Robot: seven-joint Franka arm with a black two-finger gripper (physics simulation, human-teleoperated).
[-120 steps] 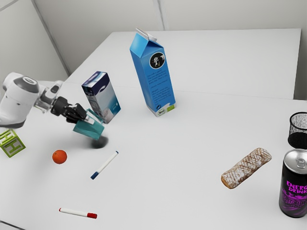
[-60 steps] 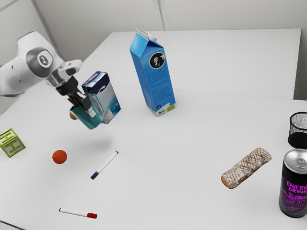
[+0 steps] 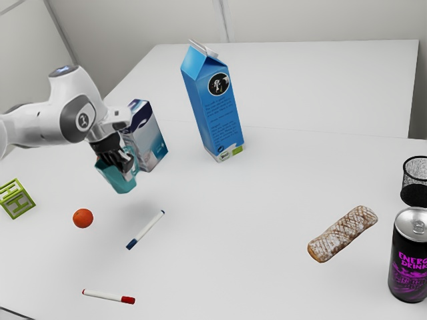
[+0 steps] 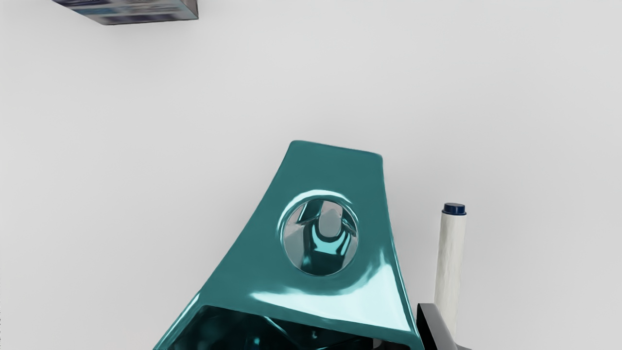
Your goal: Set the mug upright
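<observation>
"Fingers [image 3: 123,159] holding something?"

"Yes, closed on the teal mug [image 3: 119,181], near its wide mouth, up above the desk [image 3: 233,280]. It leans, narrow base lower."

"What's it like?"

"Glossy, tapering, flat-faced, with a smooth round opening in one side."

"And near it?"

"A sharp-cornered box [image 3: 151,139], a slim white marker [image 3: 148,228] with blue ends, and a round orange [image 3: 83,218]. Well apart lies a crusty, powdery roll [image 3: 343,233]."
</observation>
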